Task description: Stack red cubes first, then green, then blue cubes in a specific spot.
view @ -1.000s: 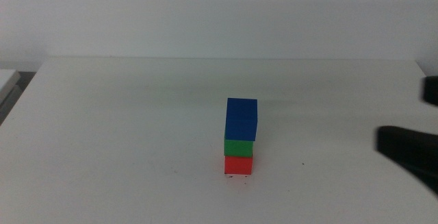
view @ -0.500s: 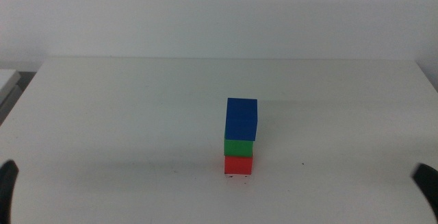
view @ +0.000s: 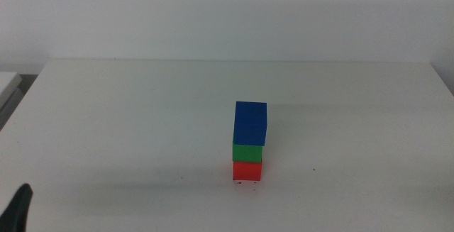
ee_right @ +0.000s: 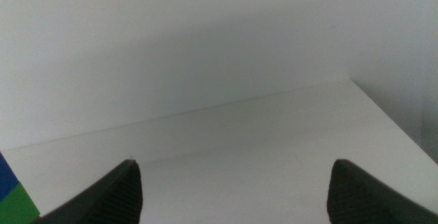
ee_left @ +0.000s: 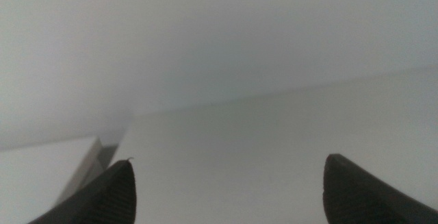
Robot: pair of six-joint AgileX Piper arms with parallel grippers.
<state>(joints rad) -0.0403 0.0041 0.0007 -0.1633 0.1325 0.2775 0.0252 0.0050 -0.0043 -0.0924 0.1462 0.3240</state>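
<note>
I see the matte blue cube (view: 250,123) atop the green cube (view: 247,152) atop the red cube (view: 247,170) on the white surface (view: 128,125); left gripper (ee_left: 226,190) and right gripper (ee_right: 233,190) fingers apart, empty.

Very little of the robot shows. The left gripper (ee_left: 229,190) shows as two dark, nearly black jaws, each a blunt wedge with a rounded tip, matte and faintly textured, the one at seven o'clock carrying a tiny hair-like burr at its point. The right gripper (ee_right: 233,190) looks the same: two charcoal jaws with curved outer edges and a fine grid-like grain on their faces. From the overhead camera only a sliver of one dark, tapering tip appears at eight o'clock, at the picture's edge. No cables, screws or markings can be made out.
</note>
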